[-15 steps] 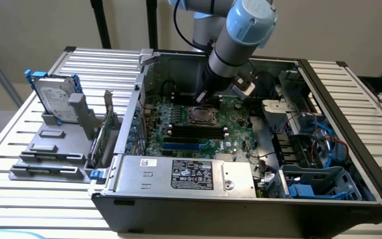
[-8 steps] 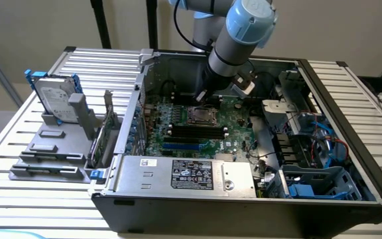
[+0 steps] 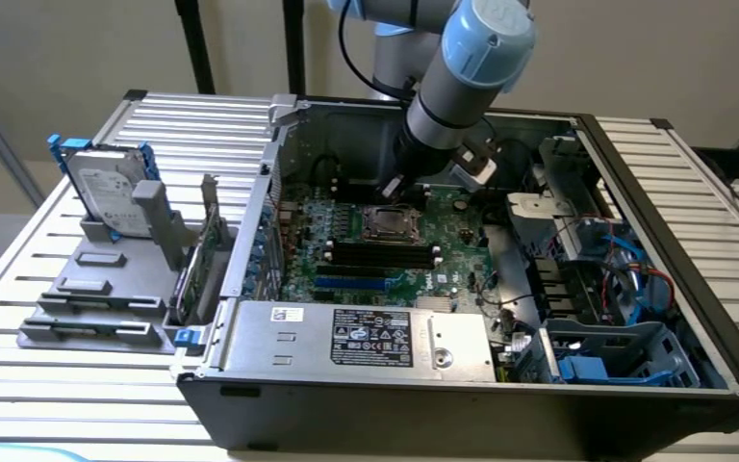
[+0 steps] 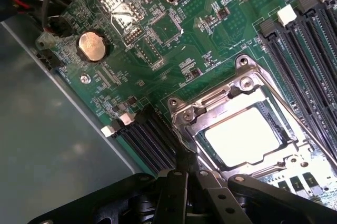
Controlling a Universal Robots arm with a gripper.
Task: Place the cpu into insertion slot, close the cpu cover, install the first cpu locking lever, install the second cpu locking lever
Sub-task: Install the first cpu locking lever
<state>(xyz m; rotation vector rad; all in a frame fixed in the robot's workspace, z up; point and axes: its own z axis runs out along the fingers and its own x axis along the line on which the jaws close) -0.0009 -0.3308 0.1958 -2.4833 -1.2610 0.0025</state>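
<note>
The open computer case holds the green motherboard [image 3: 453, 241], and the insertion slot [image 3: 392, 223] sits at its middle. In the wrist view the cpu [image 4: 242, 137] lies in the slot, its pale bright face showing through the window of the cpu cover [image 4: 221, 97]. The silvery cover lies flat over it. My gripper [image 4: 185, 174] is shut, its black fingers [image 4: 176, 187] pressed together, with the tip at the socket's metal edge by a corner. The exterior view has the gripper [image 3: 393, 190] reaching down just behind the slot.
Long black memory slots [image 3: 383, 255] flank the socket. A grey power supply box [image 3: 357, 337] fills the case's front. Cables and a blue drive cage [image 3: 626, 351] crowd the exterior view's right. A hard drive [image 3: 107, 188] stands on the slatted table outside, left.
</note>
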